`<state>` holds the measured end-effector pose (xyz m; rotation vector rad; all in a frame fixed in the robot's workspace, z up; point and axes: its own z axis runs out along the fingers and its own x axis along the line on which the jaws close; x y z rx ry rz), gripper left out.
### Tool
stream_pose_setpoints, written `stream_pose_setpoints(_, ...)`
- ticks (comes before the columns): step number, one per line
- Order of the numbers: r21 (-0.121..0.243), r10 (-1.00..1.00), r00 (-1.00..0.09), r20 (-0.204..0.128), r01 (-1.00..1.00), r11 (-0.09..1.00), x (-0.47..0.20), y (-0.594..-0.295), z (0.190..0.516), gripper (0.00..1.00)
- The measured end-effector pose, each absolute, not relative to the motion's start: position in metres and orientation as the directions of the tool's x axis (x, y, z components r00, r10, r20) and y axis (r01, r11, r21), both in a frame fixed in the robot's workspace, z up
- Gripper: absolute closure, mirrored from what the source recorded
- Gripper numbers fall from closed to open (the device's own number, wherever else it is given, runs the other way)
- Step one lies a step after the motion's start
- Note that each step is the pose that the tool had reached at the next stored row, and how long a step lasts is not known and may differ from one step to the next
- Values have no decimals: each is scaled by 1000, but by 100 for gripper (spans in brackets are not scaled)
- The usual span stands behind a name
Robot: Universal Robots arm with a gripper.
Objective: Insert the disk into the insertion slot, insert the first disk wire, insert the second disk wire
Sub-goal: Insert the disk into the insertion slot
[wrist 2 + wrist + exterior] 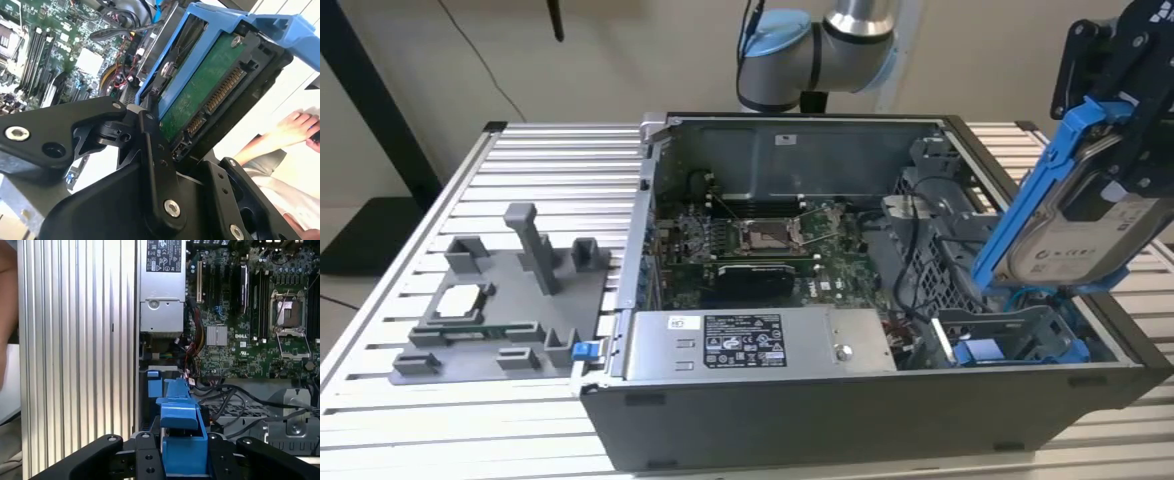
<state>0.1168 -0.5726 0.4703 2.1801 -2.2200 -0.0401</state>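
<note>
Exterior view footage showed the disk (1083, 232), framed by its blue carrier, held steeply tilted with its lower end right at the mouth of the insertion slot (1003, 322) and its upper end leaning away toward the exterior view's right; whether that lower end touched the slot's metal could not be told. The gripper (1118, 165) came down from above the slot, and its black fingers (1137, 150) were closed against the carrier, pinching the disk between them. In the second wrist view the disk (200, 95) turned its green circuit board and its row of connector contacts toward the camera, with one finger (156, 165) pressed along the carrier's blue edge. In the first wrist view the blue carrier sat clamped in the gripper (183, 445), a finger on either side of it. Just beside the slot, toward the exterior view's left, lay the silver power supply box (761, 340), and black cables (917, 262) ran close behind the slot. Farther from the slot the motherboard (761, 238) lay on the floor of the open computer case (854, 425). Well apart from the slot, outside the case, a grey fixture tray (507, 300) rested on the ribbed metal table (400, 425). A person's hand (295, 125) showed past the disk in the second wrist view.
</note>
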Motion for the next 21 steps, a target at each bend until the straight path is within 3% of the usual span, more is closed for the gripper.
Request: stream_pose_setpoints(21, 39, -1000, -18, 3, -999, 18, 117, -580, 456, 100)
